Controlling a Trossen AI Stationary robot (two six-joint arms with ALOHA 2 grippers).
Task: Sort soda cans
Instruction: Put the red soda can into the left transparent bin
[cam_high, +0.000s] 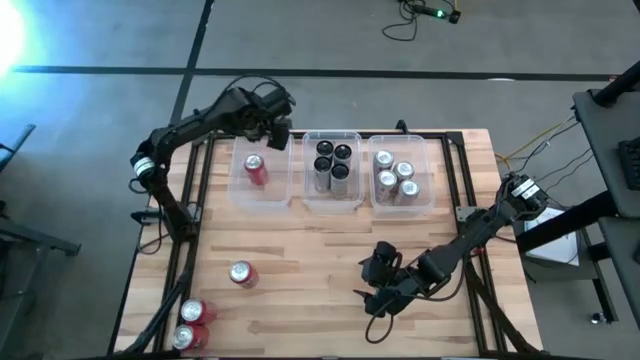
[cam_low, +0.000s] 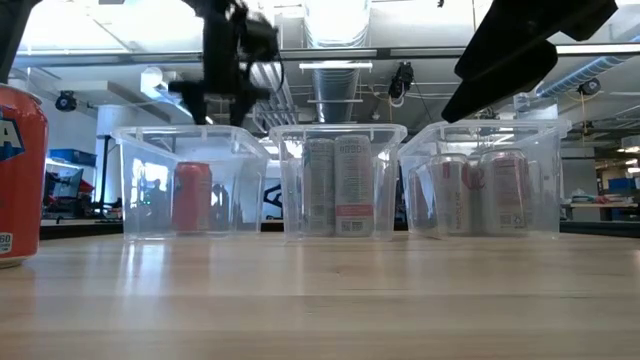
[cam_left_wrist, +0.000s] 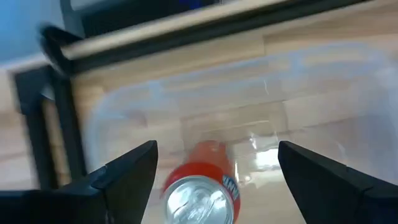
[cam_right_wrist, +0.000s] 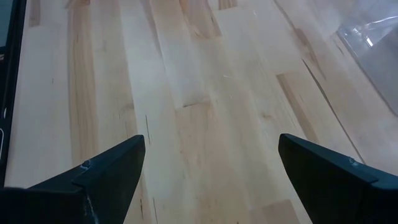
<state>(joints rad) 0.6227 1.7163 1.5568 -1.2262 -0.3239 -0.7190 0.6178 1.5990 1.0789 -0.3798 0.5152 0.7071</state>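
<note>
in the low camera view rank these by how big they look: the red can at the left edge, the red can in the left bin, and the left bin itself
1. Left bin.
2. Red can at the left edge: second largest, but only through nearness to the camera.
3. Red can in the left bin.

Clear bins: three are seen (cam_high: 260, 190), (cam_high: 331, 196), (cam_high: 402, 200)
Red cans: four are counted (cam_high: 256, 170), (cam_high: 241, 273), (cam_high: 193, 310), (cam_high: 187, 338)
Black cans: four are counted (cam_high: 333, 163)
Silver cans: four are counted (cam_high: 396, 176)
Arms: two are seen
</note>
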